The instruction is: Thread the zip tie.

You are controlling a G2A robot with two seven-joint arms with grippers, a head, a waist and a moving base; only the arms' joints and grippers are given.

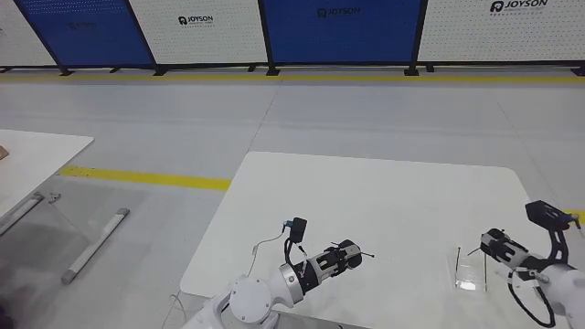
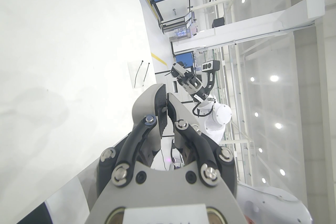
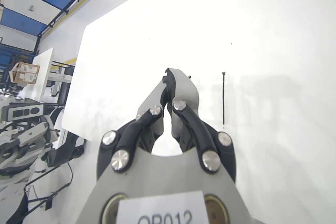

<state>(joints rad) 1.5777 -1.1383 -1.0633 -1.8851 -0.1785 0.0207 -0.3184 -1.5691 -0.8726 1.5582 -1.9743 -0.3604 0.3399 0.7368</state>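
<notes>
R gripper (image 3: 167,76) sat over the table (image 1: 384,192) near its R edge, pads pressed together and pinching a thin black zip tie (image 3: 165,97). The strip ran down betw. the two pads, w/ a small dark bit poking out at the tip. From the L wrist cam, a short black end stuck out of that same gripper, which was raised off the table.

L gripper (image 2: 166,96) was near the front edge of the table, about mid-width, well apart from the R one. Its pads were pressed together too. In the top view a thin dark sliver showed at its tip, but couldn't tell what that was or whether it was gripped.

Two spare ties (image 3: 223,99) lay flat on the table, roughly side by side, just beside the R gripper. They rested on a clear sheet (image 1: 471,281) at the front R part of the table. One was partly hidden behind a R finger in the R wrist cam; only its head showed there.
</notes>
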